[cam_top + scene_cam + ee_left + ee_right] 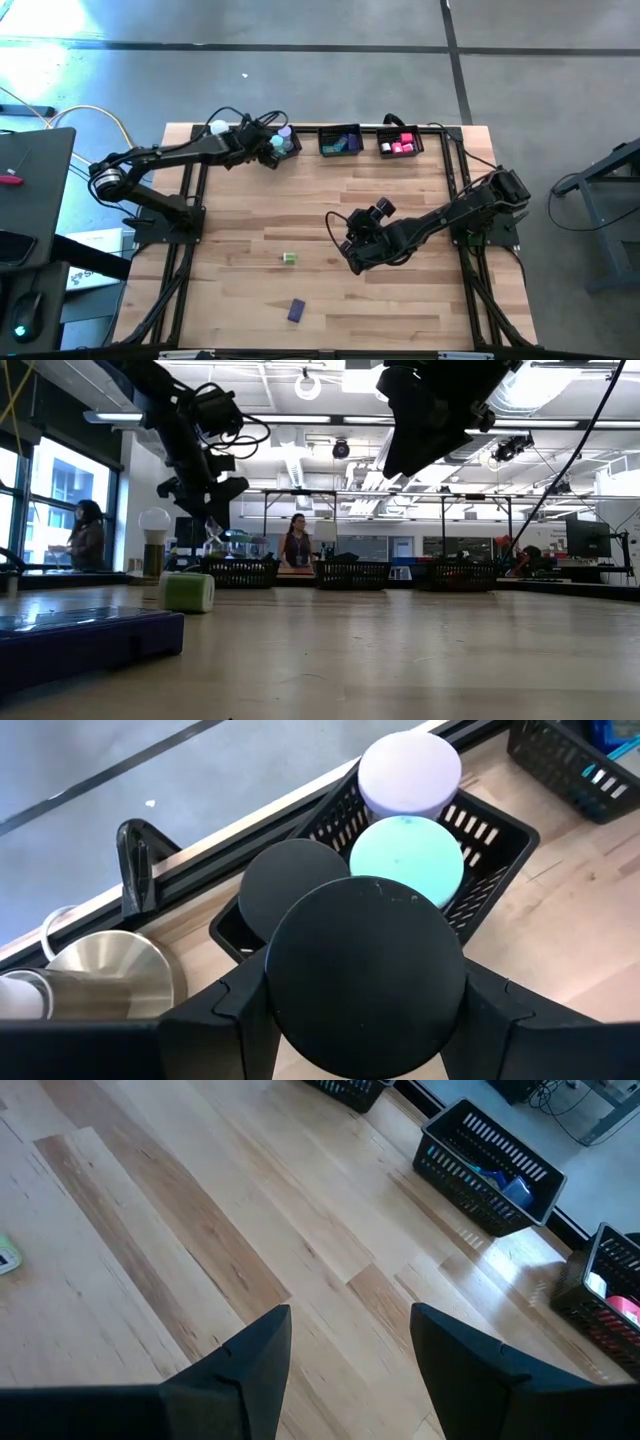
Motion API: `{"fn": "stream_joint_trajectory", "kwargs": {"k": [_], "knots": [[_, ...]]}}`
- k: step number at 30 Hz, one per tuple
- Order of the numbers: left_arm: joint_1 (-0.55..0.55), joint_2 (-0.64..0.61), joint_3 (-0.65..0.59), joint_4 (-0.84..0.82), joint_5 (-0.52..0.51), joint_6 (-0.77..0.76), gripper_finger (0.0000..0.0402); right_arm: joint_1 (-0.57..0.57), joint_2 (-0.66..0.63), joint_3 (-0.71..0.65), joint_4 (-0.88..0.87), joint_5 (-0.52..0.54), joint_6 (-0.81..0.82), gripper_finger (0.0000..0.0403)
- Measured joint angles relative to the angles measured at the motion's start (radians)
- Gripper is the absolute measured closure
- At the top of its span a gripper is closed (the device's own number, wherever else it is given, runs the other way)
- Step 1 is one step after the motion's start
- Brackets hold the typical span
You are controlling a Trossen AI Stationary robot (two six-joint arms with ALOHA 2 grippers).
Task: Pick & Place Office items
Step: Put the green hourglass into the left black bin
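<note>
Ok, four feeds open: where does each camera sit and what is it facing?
High: overhead, straight down on the table, both arms.
Low: table height, facing the room; green block near, arms overhead.
Left wrist: over the left basket, left gripper shut on a black roll.
Right wrist: over bare wood, right gripper open.
Shared: high and right wrist both show the blue-filled basket.

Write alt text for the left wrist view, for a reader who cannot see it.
The left gripper holds a black roll over a black basket at the table's edge. Inside stand a lilac cylinder, a teal cylinder and another black roll. A metal base sits beside it.
</note>
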Motion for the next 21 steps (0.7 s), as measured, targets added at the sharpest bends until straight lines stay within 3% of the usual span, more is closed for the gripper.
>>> {"fn": "stream_joint_trajectory", "kwargs": {"k": [9, 21], "knots": [[0.0, 0.008, -0.021, 0.038, 0.012, -0.002, 0.021, 0.0, 0.0, 0.0, 0.004, 0.0, 0.0, 0.0207], [0.0, 0.119, -0.021, 0.089, 0.019, -0.002, 0.021, 0.0, 0.0, 0.0, 0.008, 0.0, 0.0, 0.0207]]}}
